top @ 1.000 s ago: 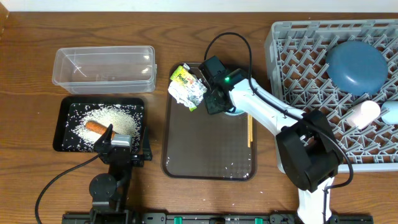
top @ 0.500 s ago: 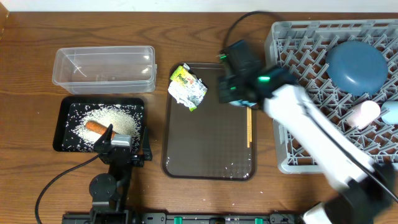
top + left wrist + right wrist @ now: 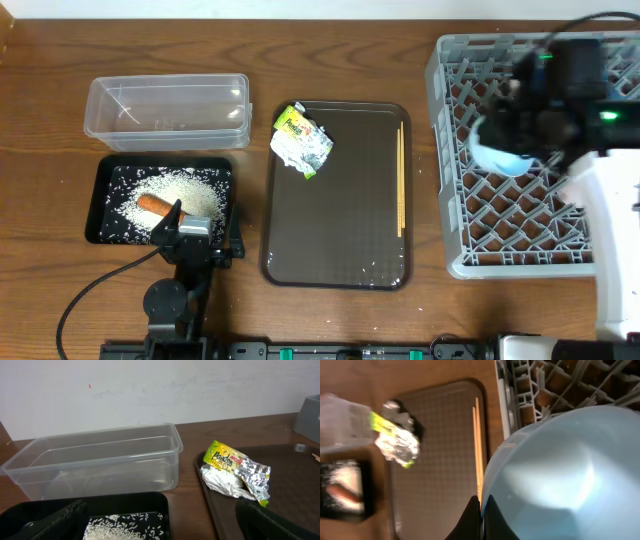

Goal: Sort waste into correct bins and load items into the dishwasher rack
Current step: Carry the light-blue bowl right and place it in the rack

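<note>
My right gripper (image 3: 481, 506) is shut on the rim of the small light-blue bowl (image 3: 560, 470) and holds it over the left part of the grey dishwasher rack (image 3: 470, 215); the gripper (image 3: 520, 135) and bowl (image 3: 497, 157) also show from overhead. The chopsticks (image 3: 401, 180) lie on the right side of the brown tray (image 3: 335, 230). The crumpled wrapper (image 3: 302, 140) sits at its back left corner. The black tray (image 3: 110, 175) holds rice (image 3: 185, 190) and the carrot (image 3: 155, 203). My left gripper (image 3: 195, 235) is open and empty at its front edge. The blue dish and cup are hidden by my right arm.
The clear plastic box (image 3: 167, 110) stands behind the black tray and looks nearly empty in the left wrist view (image 3: 100, 460). The wrapper (image 3: 235, 472) lies to its right there. A few rice grains (image 3: 375, 265) lie on the brown tray's front.
My right arm has lifted the light-blue bowl off the brown tray and swung right over the rack. The dish and cup are now covered by the arm. The left arm has not moved.
</note>
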`<act>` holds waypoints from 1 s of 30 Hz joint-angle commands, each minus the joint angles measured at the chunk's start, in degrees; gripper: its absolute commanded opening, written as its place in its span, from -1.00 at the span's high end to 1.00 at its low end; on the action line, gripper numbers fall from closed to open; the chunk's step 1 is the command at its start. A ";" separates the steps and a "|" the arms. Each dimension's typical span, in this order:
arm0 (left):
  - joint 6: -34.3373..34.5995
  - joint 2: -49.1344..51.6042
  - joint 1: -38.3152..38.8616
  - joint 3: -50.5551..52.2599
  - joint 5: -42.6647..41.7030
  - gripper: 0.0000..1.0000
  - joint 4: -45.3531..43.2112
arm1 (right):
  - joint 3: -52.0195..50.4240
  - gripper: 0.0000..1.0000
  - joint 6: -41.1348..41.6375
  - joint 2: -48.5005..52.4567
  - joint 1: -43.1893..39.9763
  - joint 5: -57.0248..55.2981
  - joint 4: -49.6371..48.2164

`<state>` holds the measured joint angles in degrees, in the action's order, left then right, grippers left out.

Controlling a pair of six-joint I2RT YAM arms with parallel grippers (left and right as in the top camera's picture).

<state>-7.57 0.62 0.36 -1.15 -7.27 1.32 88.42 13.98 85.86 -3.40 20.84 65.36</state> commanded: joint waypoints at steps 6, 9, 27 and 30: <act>-0.52 -0.39 -0.28 0.92 -0.61 -0.91 2.03 | -5.55 0.98 -14.32 0.02 -16.28 30.42 0.33; -0.52 -0.39 -0.28 0.92 -0.61 -0.91 2.03 | -10.78 0.98 -16.85 0.02 -20.79 34.86 0.00; -0.52 -0.39 -0.28 0.92 -0.61 -0.92 2.03 | -25.66 0.98 -20.92 1.70 -34.80 55.89 -12.72; -0.52 -0.39 -0.28 0.92 -0.61 -0.91 2.01 | -25.66 0.98 -20.90 3.43 -34.80 55.89 -13.70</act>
<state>-7.57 0.62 0.36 -1.15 -7.27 1.32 63.24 -5.56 87.44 -38.09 72.60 52.29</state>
